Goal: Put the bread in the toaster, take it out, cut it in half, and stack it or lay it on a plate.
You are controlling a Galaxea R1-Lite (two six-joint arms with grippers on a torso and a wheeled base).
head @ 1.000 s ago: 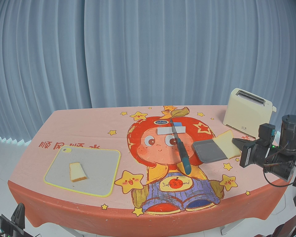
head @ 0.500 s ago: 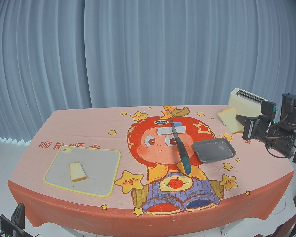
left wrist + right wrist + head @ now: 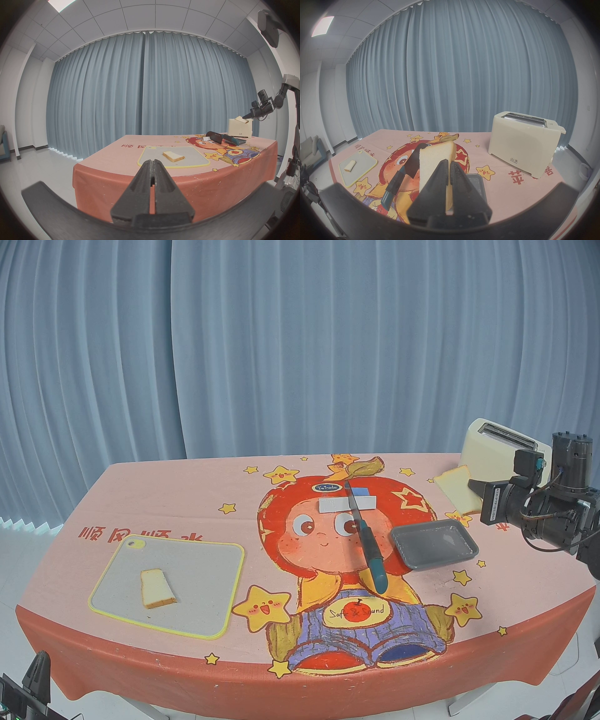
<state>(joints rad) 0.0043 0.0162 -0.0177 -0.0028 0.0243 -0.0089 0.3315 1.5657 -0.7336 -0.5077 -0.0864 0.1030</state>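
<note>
- The right gripper (image 3: 480, 486) is clamped on a whole pale slice of white bread with a tan crust (image 3: 458, 489), its two black fingers pressed against the slice's flat faces.
- The slice is held clear of the pink cartoon-print tablecloth (image 3: 187, 502). It stands on edge and sticks out past the fingertips.
- In the head view the slice hangs just beside the cream two-slot toaster (image 3: 500, 449), on the side facing the grey tray, and overlaps the toaster's lower corner.
- The toaster stands upright at the far right of the table, its slots facing up.
- The shallow dark grey rectangular tray (image 3: 464, 549) lies flat on the cloth, nearer the robot than the toaster and apart from it.
- A knife with a teal handle and a dark blade (image 3: 373, 555) lies just left of the tray, blade pointing away from the robot, tip resting over a small white strip (image 3: 332, 505).
- On the left of the table lies a grey cutting board with a yellow rim (image 3: 234, 577); a small cut piece of bread (image 3: 156, 588) lies flat near its middle.
- The left gripper (image 3: 152, 182) is low, off the table's left end and well apart from the board, its fingers brought together with nothing between them.
</note>
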